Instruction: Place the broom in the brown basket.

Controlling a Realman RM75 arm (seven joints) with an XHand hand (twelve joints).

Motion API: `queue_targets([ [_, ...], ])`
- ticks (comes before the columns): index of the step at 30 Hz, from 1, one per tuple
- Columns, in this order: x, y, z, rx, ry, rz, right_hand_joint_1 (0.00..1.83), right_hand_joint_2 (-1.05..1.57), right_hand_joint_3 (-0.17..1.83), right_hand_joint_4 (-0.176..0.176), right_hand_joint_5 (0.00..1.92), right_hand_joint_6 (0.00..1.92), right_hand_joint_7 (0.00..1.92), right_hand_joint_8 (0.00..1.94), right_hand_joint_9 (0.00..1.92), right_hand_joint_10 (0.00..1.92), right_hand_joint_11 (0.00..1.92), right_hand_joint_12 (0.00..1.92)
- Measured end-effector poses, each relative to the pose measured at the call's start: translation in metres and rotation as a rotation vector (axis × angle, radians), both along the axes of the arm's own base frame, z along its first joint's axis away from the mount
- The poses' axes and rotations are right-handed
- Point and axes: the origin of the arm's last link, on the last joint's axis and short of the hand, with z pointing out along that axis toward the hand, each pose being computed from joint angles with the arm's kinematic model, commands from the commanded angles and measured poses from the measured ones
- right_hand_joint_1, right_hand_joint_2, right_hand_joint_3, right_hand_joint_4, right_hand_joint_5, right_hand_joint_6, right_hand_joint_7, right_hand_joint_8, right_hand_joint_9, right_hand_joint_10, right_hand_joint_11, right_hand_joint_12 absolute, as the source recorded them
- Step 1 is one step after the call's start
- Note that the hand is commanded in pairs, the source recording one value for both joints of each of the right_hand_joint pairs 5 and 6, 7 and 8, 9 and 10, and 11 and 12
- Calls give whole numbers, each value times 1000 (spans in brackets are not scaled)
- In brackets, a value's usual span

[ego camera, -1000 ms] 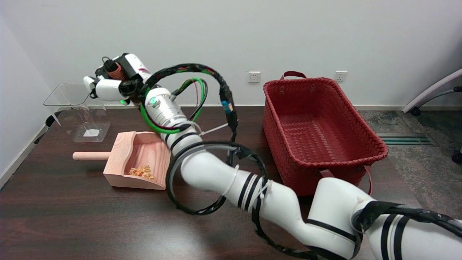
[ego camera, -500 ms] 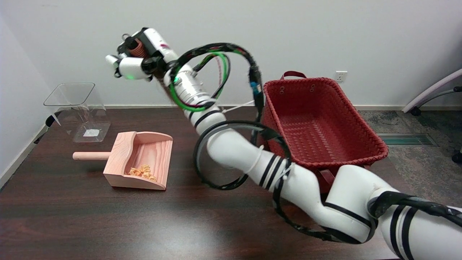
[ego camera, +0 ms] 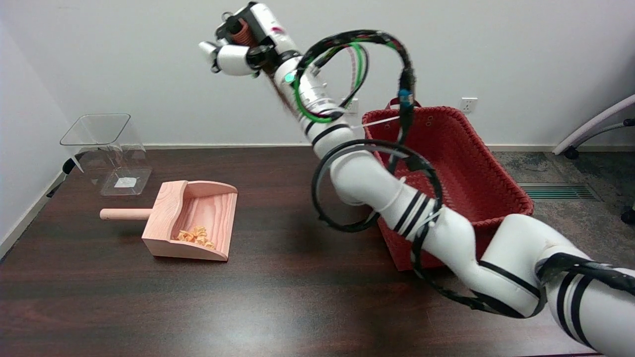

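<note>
A plain white wall [ego camera: 496, 49] stood behind the dark wooden table [ego camera: 278, 297], with two sockets [ego camera: 467, 104] low on it. Grey carpet [ego camera: 565, 208] held a floor vent [ego camera: 558, 192]; at right, possibly a chair base [ego camera: 595, 126].

My right hand [ego camera: 241, 47] hangs high over the far edge of the dark wooden table [ego camera: 149, 307], holding the small brown broom [ego camera: 241, 32], left of the red-brown woven basket [ego camera: 461, 163]. The basket stands on the table's right end, and my forearm crosses in front of its left wall. Well apart to the left lies the pale wooden dustpan [ego camera: 198, 208], handle pointing left, with orange scraps [ego camera: 196, 235] in it. Behind the dustpan, at the far left corner, stands the clear plastic container [ego camera: 106, 148].
</note>
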Motion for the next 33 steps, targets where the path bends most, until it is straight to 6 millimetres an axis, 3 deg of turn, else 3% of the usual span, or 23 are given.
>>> queue_targets([
  [16,25,9,73,-154,80,67,1248,1283,515,0,1920,1920,1920,1920,1920,1920,1920,1920],
  [27,20,33,112,-239,97,62,1248,1283,511,0,1920,1920,1920,1920,1920,1920,1920,1920],
  [33,8,52,131,-275,96,32,1248,1287,508,0,1920,1920,1920,1920,1920,1920,1920,1920],
])
